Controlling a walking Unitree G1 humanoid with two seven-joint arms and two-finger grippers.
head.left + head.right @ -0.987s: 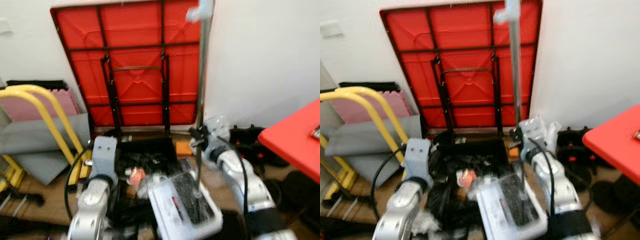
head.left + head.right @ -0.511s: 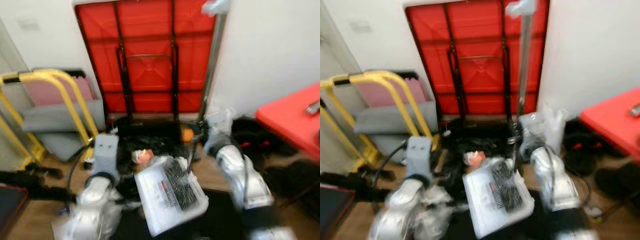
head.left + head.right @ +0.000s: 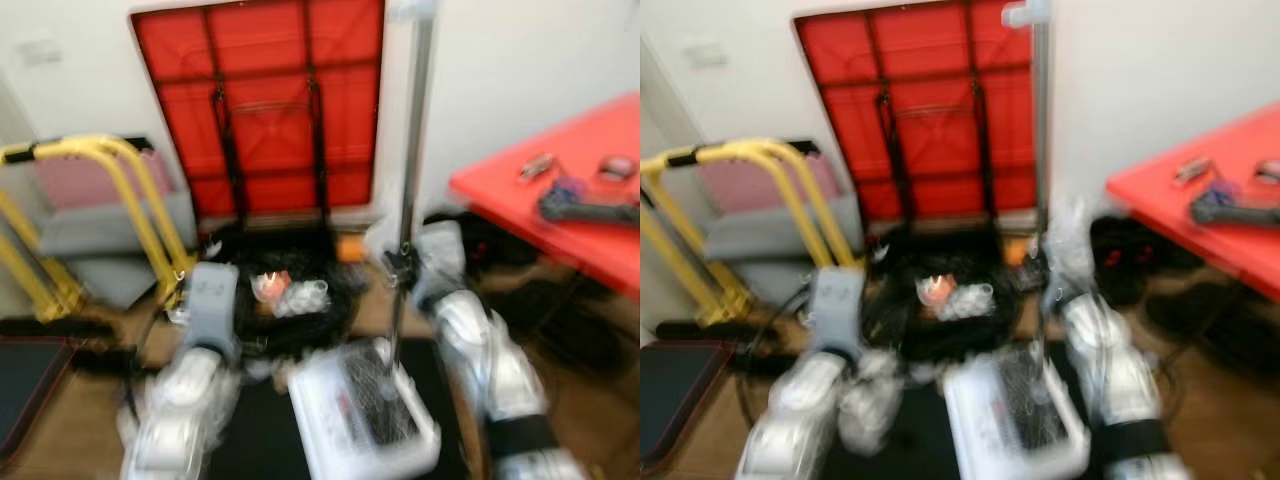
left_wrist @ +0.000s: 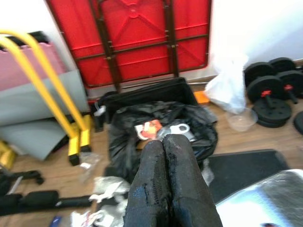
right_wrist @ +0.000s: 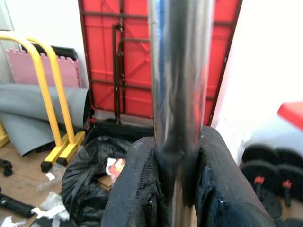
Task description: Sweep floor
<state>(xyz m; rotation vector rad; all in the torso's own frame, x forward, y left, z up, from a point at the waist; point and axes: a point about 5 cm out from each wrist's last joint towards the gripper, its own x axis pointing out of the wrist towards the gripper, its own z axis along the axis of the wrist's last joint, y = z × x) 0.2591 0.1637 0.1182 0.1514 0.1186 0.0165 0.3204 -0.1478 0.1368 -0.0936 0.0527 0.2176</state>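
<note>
1. The right gripper (image 5: 177, 189) was clamped on the pole (image 5: 180, 94), one black finger (image 5: 137, 189) on each side of the shiny metal shaft, both pads touching it.
2. The pole (image 3: 410, 180) was held nearly upright, rising past the gripper to a pale cap at the top of the head views and running down below it to the dustpan (image 3: 365, 420).
3. The dustpan, a white tray with a dark comb inside, lay on a dark mat (image 3: 255, 440) between the two arms, directly below the right gripper.
4. The left gripper (image 4: 165, 156) was pressed together, fingertips touching, nothing between them; it was pointed toward the bin bag (image 4: 161, 132).
5. The bin bag, black and open, was seen on the wooden floor (image 4: 61, 175) with red-and-white scraps inside, just beyond the dustpan.
6. A folded red table (image 3: 260, 100) was leaned on the wall behind the bag; a yellow frame (image 3: 130, 200) stood to the left, a red tabletop (image 3: 540, 200) to the right.
7. Black weights (image 4: 272, 90) were seen by the wall. Head views were blurred.
</note>
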